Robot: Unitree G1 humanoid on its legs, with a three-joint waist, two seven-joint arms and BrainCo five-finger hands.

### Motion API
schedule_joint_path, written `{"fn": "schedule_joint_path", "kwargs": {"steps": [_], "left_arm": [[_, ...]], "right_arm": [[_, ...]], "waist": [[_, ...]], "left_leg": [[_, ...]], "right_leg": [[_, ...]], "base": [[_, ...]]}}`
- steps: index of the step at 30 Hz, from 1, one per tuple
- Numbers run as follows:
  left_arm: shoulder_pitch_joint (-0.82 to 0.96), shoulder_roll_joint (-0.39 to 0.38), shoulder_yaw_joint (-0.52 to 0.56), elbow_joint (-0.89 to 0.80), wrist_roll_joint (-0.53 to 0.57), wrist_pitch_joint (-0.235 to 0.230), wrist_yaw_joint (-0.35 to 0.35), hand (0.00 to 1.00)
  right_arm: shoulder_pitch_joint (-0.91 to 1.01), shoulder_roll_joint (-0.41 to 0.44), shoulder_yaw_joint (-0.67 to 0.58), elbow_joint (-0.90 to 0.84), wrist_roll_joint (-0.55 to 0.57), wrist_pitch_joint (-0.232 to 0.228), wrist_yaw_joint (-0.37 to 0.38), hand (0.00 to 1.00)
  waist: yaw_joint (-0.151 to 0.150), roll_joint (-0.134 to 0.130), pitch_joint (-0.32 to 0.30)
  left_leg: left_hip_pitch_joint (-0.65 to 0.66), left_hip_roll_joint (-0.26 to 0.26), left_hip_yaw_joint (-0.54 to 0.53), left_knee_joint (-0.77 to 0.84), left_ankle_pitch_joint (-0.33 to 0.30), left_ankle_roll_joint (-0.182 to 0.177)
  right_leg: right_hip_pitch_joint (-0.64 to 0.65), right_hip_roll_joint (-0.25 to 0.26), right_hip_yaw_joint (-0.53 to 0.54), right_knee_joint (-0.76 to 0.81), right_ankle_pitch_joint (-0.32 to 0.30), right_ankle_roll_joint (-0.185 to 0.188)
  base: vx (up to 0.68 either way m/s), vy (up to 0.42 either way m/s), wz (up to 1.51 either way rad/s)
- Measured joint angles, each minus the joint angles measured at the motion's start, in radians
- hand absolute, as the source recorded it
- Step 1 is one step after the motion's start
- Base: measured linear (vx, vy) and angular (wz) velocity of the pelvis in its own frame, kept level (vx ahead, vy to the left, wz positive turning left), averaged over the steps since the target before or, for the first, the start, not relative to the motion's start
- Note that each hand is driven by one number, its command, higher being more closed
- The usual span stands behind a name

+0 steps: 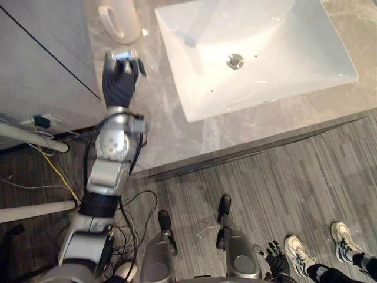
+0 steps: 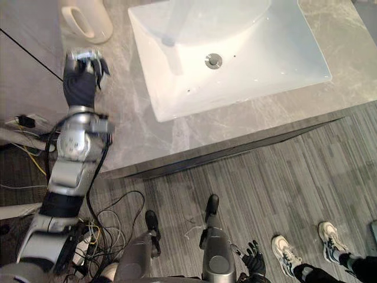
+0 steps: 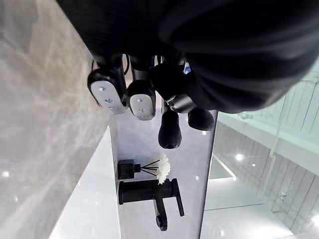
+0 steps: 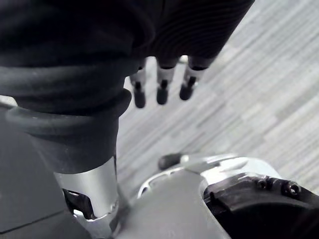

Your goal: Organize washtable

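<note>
Currently my left hand (image 1: 121,73) hovers curled, something blue in it, over the desk (image 1: 159,130) near the cup (image 1: 131,15), left of the sink (image 1: 306,65). My right hand (image 4: 162,79) hangs slack above the floor (image 1: 283,177), with a person's shoes (image 1: 297,253) close by.

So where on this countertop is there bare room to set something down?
Bare countertop runs along the front of the white sink and to its right. The strip left of the sink is crowded: the left hand hovers there, near a cream handled cup.
</note>
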Motion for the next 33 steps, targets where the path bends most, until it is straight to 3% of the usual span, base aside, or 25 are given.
{"fn": "schedule_joint_path", "kwargs": {"steps": [4,8,11,15,21,25,27,33], "left_arm": [[0.22,-0.05,0.076,-0.117,-0.001,-0.028,-0.019,1.0],[0.443,-0.159,0.11,-0.222,-0.001,-0.047,-0.057,1.0],[0.572,-0.241,0.111,-0.246,-0.004,-0.049,-0.079,1.0],[0.708,-0.307,0.11,-0.261,-0.009,-0.047,-0.082,1.0],[0.783,-0.402,0.109,-0.262,-0.011,-0.019,-0.102,1.0],[0.807,-0.428,0.109,-0.261,-0.01,0.003,-0.103,1.0],[0.813,-0.442,0.109,-0.255,-0.01,0.012,-0.103,1.0],[0.811,-0.464,0.11,-0.219,-0.01,0.027,-0.111,1.0]], "right_arm": [[0.0,-0.01,-0.024,0.075,-0.005,0.009,0.002,0.0],[0.0,-0.02,-0.048,0.147,-0.009,0.021,0.008,0.0],[-0.001,-0.022,-0.068,0.193,-0.017,0.024,0.02,0.0],[-0.011,-0.029,-0.072,0.236,-0.048,0.04,0.02,0.0],[-0.008,-0.031,-0.069,0.265,-0.049,0.059,0.02,0.0],[-0.011,-0.033,-0.048,0.264,-0.049,0.06,0.02,0.0],[-0.01,-0.031,-0.043,0.263,-0.048,0.061,0.019,0.0],[-0.008,-0.019,-0.041,0.261,-0.049,0.065,0.018,0.0]], "waist": [[0.008,0.026,-0.07],[0.036,0.039,-0.144],[0.057,0.04,-0.187],[0.061,0.037,-0.236],[0.081,0.029,-0.276],[0.089,0.014,-0.29],[0.106,0.007,-0.303],[0.107,-0.011,-0.335]], "left_leg": [[0.042,0.0,-0.024,-0.013,-0.002,-0.003],[0.088,-0.001,-0.041,-0.014,-0.02,-0.002],[0.104,-0.003,-0.064,-0.029,-0.02,-0.003],[0.129,-0.003,-0.091,-0.043,-0.019,-0.003],[0.145,-0.001,-0.132,-0.045,-0.019,-0.004],[0.146,0.0,-0.142,-0.046,-0.018,-0.005],[0.146,0.0,-0.143,-0.048,-0.018,-0.005],[0.146,-0.001,-0.144,-0.056,-0.016,-0.007]], "right_leg": [[0.055,0.001,-0.032,-0.001,-0.021,0.007],[0.119,-0.001,-0.052,-0.009,-0.036,0.018],[0.153,-0.002,-0.078,-0.009,-0.052,0.018],[0.194,-0.001,-0.11,-0.007,-0.064,0.025],[0.238,-0.003,-0.162,0.007,-0.087,0.028],[0.25,-0.003,-0.181,0.007,-0.09,0.028],[0.251,-0.003,-0.182,0.007,-0.09,0.028],[0.253,-0.005,-0.193,0.007,-0.091,0.028]], "base": [[0.06,0.0,0.2],[0.03,0.007,0.11],[-0.01,-0.003,0.24],[0.01,-0.01,0.23],[0.01,-0.005,0.24],[0.0,-0.002,0.14],[0.0,0.0,0.0],[0.01,0.001,0.03]]}}
